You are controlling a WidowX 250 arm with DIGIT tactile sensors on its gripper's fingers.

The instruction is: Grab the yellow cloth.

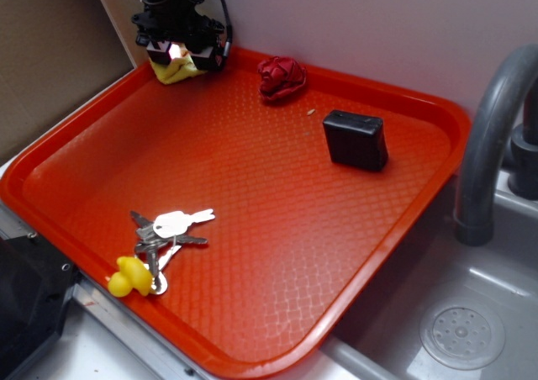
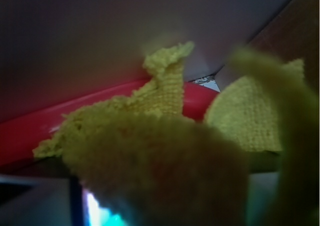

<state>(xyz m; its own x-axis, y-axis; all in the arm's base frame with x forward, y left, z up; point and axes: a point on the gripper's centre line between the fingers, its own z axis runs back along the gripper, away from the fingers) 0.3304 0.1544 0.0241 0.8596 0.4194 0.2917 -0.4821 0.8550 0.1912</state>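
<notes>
The gripper sits at the far left corner of the red tray, reaching down from above with the black arm rising out of the top of the exterior view; the yellow cloth bulges out from under it in a bunched wad, and the gripper is in contact with it, though the fingers themselves are hidden behind the black housing, so whether they are spread or pinched on the cloth cannot be told; the wrist view is filled with blurred yellow terry right against the lens, one corner of it sticking up in front of the tray's red rim and the pale wall behind; the cloth lies on the tray floor against that corner rim; just to the right along the back edge sits a dark red fabric wad, apart from the cloth; further right a black box rests tilted on the tray; near the front left edge lies a bunch of keys with a small yellow duck; beyond the tray's right side stand a grey faucet and a sink.
</notes>
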